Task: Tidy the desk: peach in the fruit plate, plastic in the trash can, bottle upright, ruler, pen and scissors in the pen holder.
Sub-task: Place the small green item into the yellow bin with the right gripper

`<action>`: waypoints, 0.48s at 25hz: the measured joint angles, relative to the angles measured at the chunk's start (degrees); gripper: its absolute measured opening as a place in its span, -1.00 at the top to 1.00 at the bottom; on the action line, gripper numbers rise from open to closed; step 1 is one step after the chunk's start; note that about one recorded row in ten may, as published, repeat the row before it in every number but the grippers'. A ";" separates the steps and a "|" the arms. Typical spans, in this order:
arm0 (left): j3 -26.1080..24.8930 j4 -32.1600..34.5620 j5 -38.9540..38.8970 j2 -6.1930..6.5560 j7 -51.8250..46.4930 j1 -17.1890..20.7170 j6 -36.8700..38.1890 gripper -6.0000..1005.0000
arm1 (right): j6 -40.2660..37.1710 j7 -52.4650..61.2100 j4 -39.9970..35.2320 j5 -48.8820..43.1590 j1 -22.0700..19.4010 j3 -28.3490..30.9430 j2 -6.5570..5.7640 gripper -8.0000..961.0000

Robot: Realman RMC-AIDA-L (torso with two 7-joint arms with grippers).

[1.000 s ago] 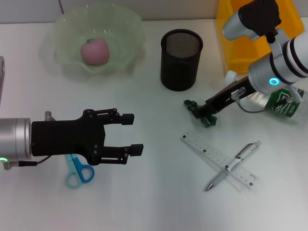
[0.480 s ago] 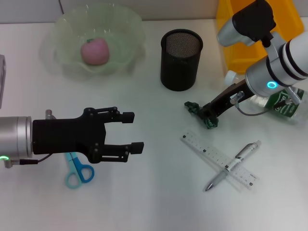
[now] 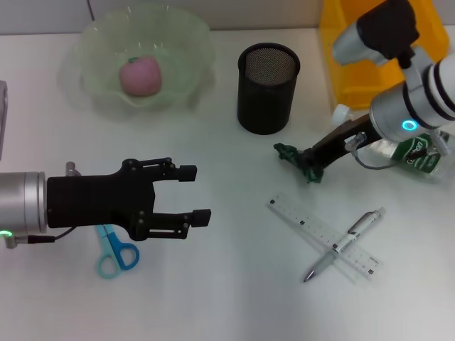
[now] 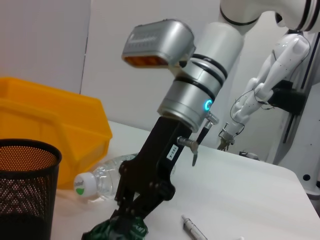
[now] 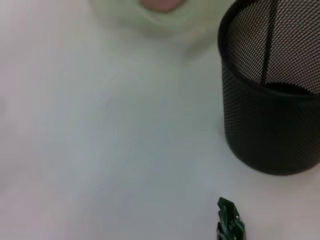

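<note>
Just below the black mesh pen holder [image 3: 267, 88] on the white bench [image 3: 234, 298], the right pincer [image 3: 307, 165] is clamped on a crumpled scrap of green plastic [image 3: 295, 158]. Behind that arm a clear bottle [image 3: 398, 149] lies on its side against the yellow trash can [image 3: 341, 57]. A ruler [image 3: 323, 238] rests nearer the front edge with a pen [image 3: 345, 244] lying across it. At far left, the left pincer [image 3: 190, 194] hovers with fingers apart above blue-handled scissors [image 3: 116, 250]. The peach [image 3: 138, 75] sits in the pale green fruit plate [image 3: 181, 42].
</note>
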 joint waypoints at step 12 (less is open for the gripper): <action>-0.44 0.00 0.00 0.08 0.00 0.64 0.08 -0.59 | -0.65 -24.09 -6.78 30.76 -17.07 5.48 -0.12 0.88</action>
